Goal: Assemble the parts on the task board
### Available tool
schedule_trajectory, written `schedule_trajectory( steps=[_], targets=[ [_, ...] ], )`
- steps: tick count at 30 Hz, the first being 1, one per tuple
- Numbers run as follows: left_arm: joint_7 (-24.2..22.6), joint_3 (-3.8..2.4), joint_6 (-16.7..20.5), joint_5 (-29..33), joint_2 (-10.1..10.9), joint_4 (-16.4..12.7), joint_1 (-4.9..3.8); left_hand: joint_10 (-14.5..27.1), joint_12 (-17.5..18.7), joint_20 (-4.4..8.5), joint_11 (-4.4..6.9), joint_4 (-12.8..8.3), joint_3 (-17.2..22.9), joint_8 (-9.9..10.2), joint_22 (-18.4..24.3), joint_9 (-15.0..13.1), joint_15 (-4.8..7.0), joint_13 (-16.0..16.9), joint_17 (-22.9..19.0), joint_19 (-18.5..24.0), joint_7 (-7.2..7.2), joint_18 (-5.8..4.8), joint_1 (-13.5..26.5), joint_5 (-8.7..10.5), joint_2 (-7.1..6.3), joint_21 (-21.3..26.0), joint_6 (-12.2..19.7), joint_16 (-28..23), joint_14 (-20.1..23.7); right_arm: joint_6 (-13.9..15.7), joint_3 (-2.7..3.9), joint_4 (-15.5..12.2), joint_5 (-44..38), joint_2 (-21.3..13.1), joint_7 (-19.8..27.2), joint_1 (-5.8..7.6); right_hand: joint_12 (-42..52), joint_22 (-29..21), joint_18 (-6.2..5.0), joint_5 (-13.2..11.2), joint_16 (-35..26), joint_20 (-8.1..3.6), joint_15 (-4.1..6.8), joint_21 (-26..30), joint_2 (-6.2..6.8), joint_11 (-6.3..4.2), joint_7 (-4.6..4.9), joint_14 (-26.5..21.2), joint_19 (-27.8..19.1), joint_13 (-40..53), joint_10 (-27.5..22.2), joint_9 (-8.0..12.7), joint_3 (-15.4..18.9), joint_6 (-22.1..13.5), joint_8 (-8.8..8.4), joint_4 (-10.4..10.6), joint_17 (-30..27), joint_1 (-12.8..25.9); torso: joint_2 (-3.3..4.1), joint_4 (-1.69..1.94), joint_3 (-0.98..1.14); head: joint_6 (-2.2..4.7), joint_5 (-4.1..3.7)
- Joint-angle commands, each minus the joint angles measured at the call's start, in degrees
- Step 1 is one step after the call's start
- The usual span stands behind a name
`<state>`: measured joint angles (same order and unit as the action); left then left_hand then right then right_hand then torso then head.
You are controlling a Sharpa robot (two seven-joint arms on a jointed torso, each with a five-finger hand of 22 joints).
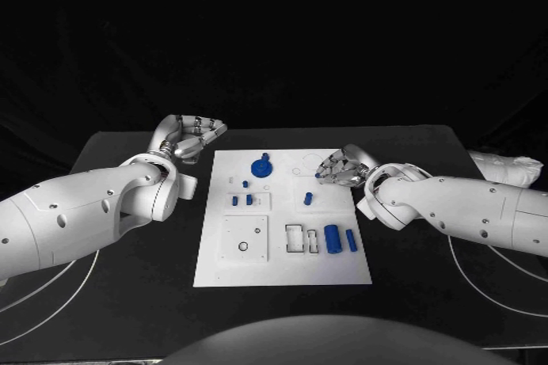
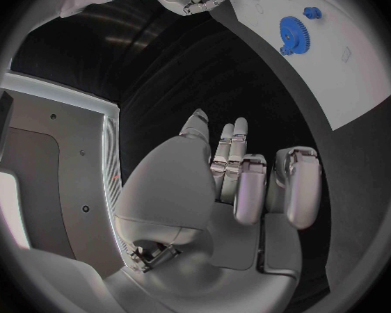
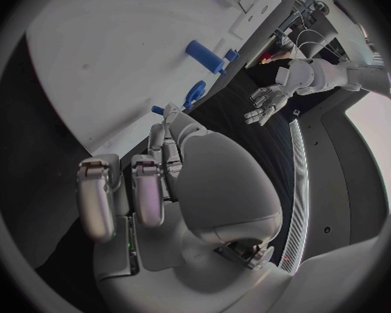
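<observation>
The white task board (image 1: 286,262) lies in the middle of the table. A blue gear (image 1: 261,168) stands near its far edge, also seen as the gear (image 2: 291,31). Small blue pegs (image 1: 242,199) and another peg (image 1: 308,197) stand mid-board, and two blue cylinders (image 1: 340,239) lie lower right. My right hand (image 1: 340,172) hovers over the board's far right part, fingers curled, pinching a small blue part (image 3: 158,109) at its fingertips. My left hand (image 1: 188,137) is off the board's far left corner over the black table, holding nothing, its fingers apart (image 3: 269,104).
A white square plate with a small ring (image 1: 243,245) is set into the board's near left. Rectangular slots (image 1: 302,238) lie beside the cylinders. White cables (image 1: 46,302) curve over the table at both sides.
</observation>
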<state>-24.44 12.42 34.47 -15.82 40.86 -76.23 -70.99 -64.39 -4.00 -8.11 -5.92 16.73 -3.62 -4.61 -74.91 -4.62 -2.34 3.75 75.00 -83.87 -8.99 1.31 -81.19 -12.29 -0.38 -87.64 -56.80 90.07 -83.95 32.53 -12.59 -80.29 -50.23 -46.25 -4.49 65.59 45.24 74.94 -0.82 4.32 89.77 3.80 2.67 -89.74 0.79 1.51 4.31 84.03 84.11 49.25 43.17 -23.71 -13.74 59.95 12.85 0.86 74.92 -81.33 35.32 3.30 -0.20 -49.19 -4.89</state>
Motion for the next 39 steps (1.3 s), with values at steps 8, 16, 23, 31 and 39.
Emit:
schedule_trajectory(
  steps=[8, 16, 23, 31, 39],
  targets=[
    [-0.28, -0.04, -0.54, -0.22, -0.05, -0.15, -0.04, -0.18, 0.05, 0.11, 0.23, 0.01, -0.19, -0.23, -14.21, -0.08, 0.41, 0.07, 15.0, -4.2, 0.22, -0.65, 0.08, -0.34, 0.52, 0.08, -0.2, -0.07, -6.05, -0.23, 0.01, 0.17, -0.02, 0.35, -0.3, -0.12, 0.39, 15.06, 0.82, -0.29, 0.23, 0.39, -0.47, -0.26, -0.4, 0.13, -0.02, 5.97, 5.89, 0.08, -0.48, -0.26, 0.32, -0.77, 0.47, 0.12, 15.08, -0.2, 0.0, -0.01, -0.02, 0.02, -0.08],
    [-0.26, -0.04, -0.59, -0.22, -0.05, -0.1, -0.04, -0.18, 0.05, 0.11, 0.23, 0.01, -0.19, -0.23, -14.21, -0.08, 0.41, 0.07, 15.0, -4.2, 0.22, -0.65, 0.08, -0.34, 0.52, 0.08, -0.2, -0.07, -6.05, -0.6, 0.01, 0.08, -0.4, 0.26, -1.23, -0.18, 0.4, 15.06, 0.82, -0.27, 0.23, 0.39, -0.47, -0.26, -0.41, 0.12, -0.02, 5.97, 5.89, 0.08, -0.57, -0.4, 0.34, -0.9, 0.52, 0.11, 15.08, -0.26, -0.02, -0.02, 0.03, 0.07, -0.1],
    [-0.25, -0.04, -0.61, -0.22, -0.09, -0.02, -0.04, -0.18, 0.05, 0.11, 0.23, 0.01, -0.19, -0.23, -14.21, -0.08, 0.41, 0.07, 15.0, -4.2, 0.22, -0.65, 0.08, -0.34, 0.52, 0.08, -0.2, -0.07, -6.05, -0.87, 0.0, 0.21, -0.51, 0.11, -1.69, -0.32, 0.41, 15.06, 0.82, -0.23, 0.23, 0.39, -0.46, -0.26, -0.47, 0.12, -0.02, 5.97, 5.89, 0.09, -0.64, -0.54, 0.34, -0.99, 0.6, 0.12, 15.08, -0.32, 0.0, 0.0, -0.01, 0.07, -0.2],
    [-0.26, -0.04, -0.64, -0.22, -0.15, 0.0, -0.04, -0.17, 0.07, 0.12, 0.24, 0.0, -0.36, -0.23, -14.22, -0.07, 0.41, 0.06, 15.0, -4.21, 0.23, -0.65, -0.06, -0.35, 0.68, 0.07, -0.2, -0.07, -6.05, -1.12, 0.0, 0.4, -0.57, 0.2, -2.08, -0.44, 0.41, 15.06, 0.82, -0.3, 0.23, 0.39, -0.47, -0.26, -0.4, 0.13, -0.01, 5.97, 5.89, 0.11, -0.95, -0.88, 0.48, -1.45, 0.7, 0.15, 15.08, -0.38, 0.0, 0.05, -0.02, 0.25, -0.24],
    [-0.26, -0.04, -0.59, -0.22, -0.08, 0.0, -0.04, -0.17, 0.07, 0.12, 0.24, 0.0, -0.36, -0.23, -14.22, -0.07, 0.41, 0.06, 15.0, -4.21, 0.23, -0.65, -0.06, -0.35, 0.68, 0.07, -0.2, -0.07, -6.05, -2.06, 0.0, 0.16, -0.64, 0.08, -2.92, -0.5, 0.42, 15.06, 0.82, -0.84, 0.23, 0.58, -0.77, -0.26, 0.0, 0.63, 0.67, 5.97, 5.89, 0.36, -3.07, -1.61, 1.18, -5.76, -0.22, 0.43, 15.08, -0.45, -0.01, 0.02, 0.0, 0.39, -0.18]
  ],
)
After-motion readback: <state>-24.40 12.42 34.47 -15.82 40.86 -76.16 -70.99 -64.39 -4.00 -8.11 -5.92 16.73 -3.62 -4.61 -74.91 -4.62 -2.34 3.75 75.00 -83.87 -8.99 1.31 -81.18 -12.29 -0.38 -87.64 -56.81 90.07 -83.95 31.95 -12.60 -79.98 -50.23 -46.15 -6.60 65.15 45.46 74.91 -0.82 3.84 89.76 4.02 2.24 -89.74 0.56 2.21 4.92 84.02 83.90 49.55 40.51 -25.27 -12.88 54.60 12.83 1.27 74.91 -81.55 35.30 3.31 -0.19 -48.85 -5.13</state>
